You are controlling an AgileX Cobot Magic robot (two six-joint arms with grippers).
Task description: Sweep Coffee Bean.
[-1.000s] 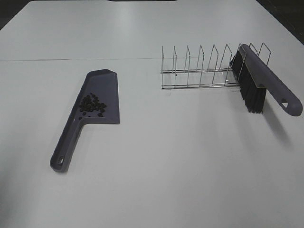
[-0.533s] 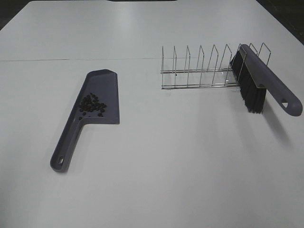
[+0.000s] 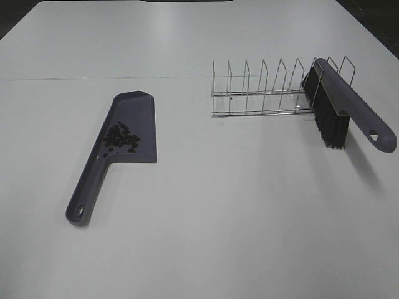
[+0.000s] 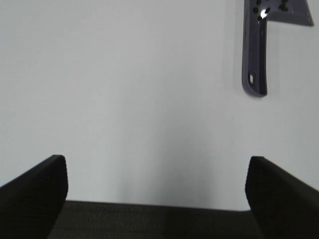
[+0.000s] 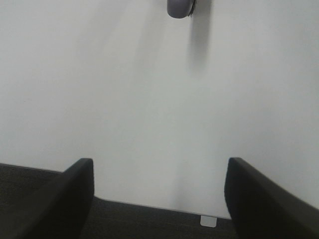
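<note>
On my left wrist feed, the left gripper (image 4: 157, 191) has its fingers (image 4: 35, 191) spread wide over bare white table (image 4: 124, 89), holding nothing. Well beyond them lies the purple-grey dustpan (image 4: 255, 50), a few coffee beans (image 4: 262, 10) visible at its pan end.

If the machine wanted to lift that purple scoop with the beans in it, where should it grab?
Probably the dustpan handle, from above, tool closing across its narrow width. The handle lies flat and bare, pointing toward the near edge of the table, while the coffee beans sit in the wide pan; lifting level should keep them in.
</note>
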